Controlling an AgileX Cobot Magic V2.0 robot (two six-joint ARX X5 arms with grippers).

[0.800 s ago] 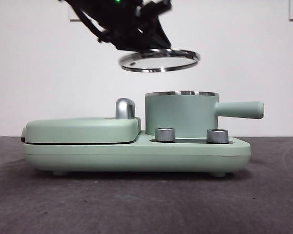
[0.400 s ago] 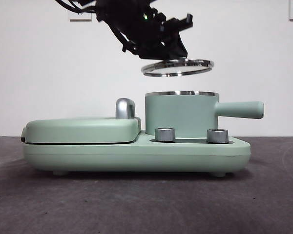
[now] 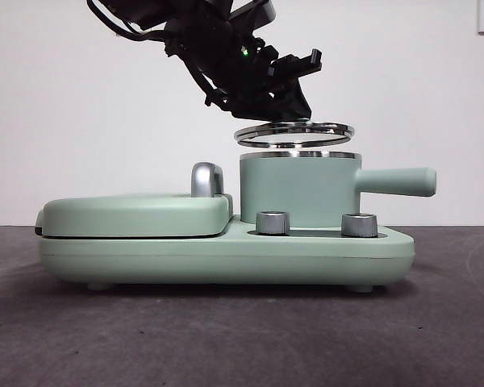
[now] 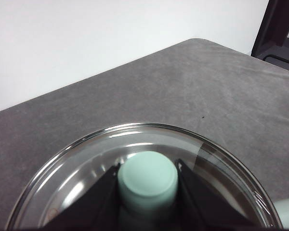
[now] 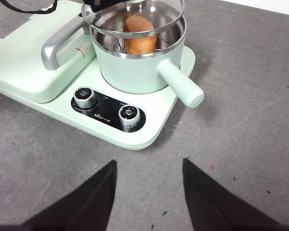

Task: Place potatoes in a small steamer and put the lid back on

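While clamping lid [image 3: 294, 133]: left end effector [image 4: 148, 180].

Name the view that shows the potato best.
The right wrist view: the potato lies inside the small steamer, seen through the lid. In the front view the steamer's wall hides it; the left wrist view misses it.

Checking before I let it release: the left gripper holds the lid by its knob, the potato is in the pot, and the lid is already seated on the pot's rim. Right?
Not quite. The lid is not seated: the front view shows a gap between it and the rim of the pot. The rest holds: the left gripper grips the knob, and the potato is inside.
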